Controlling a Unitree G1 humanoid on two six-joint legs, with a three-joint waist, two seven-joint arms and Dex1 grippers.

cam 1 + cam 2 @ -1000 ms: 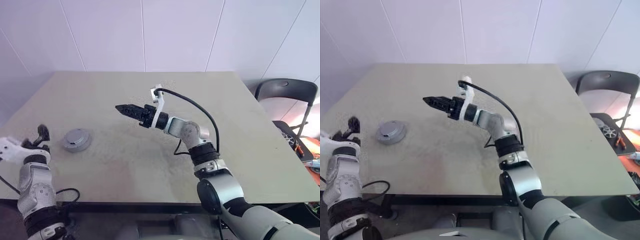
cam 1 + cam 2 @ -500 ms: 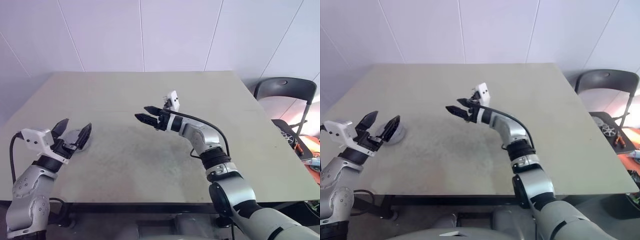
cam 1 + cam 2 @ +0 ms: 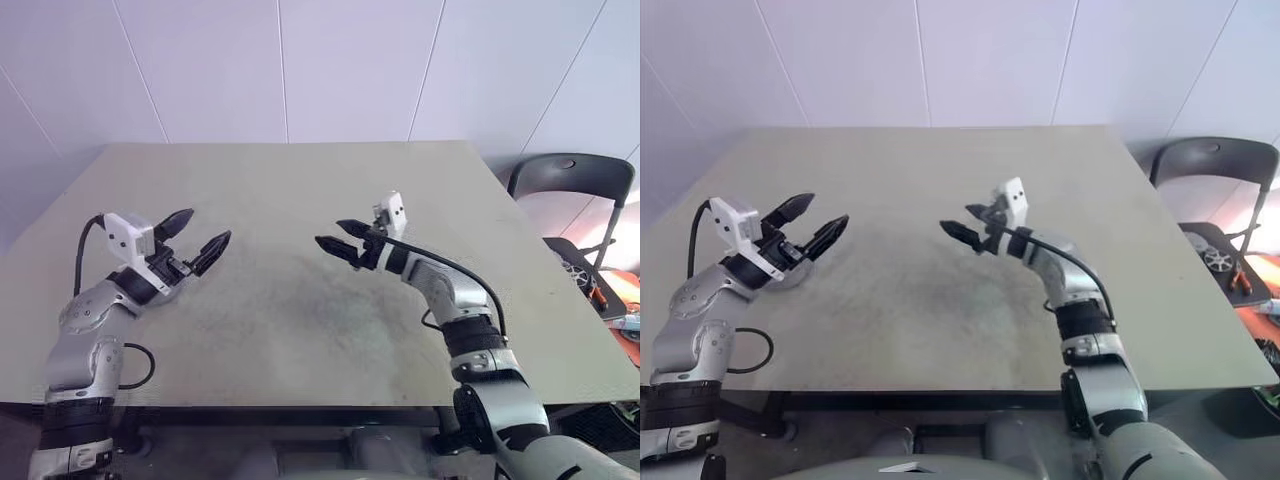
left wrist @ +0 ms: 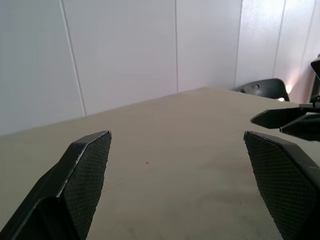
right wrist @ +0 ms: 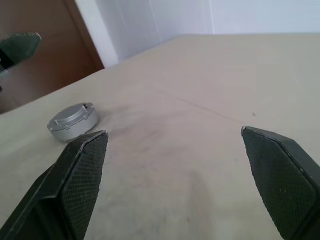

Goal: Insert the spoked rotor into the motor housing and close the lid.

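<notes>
The motor housing (image 5: 76, 130) is a short silver cup on the table, with the lid (image 5: 69, 117) lying flat on top of it. The spoked rotor is hidden. In the head views my left hand covers most of the housing. My left gripper (image 3: 210, 224) hovers open well above it and points right, with nothing between its fingers (image 4: 85, 170). My right gripper (image 3: 328, 231) is open and empty over the table's middle. It points left at the left gripper, well apart from the housing.
The beige table (image 3: 300, 320) stands against a white panelled wall. A dark chair (image 3: 570, 180) is past its right edge, with some clutter (image 3: 600, 290) beside it. The right gripper's tips (image 4: 280, 117) show in the left wrist view.
My left arm has swung up from the table's left edge and turned right, over the housing. My right gripper has moved right and lower and has opened wide.
</notes>
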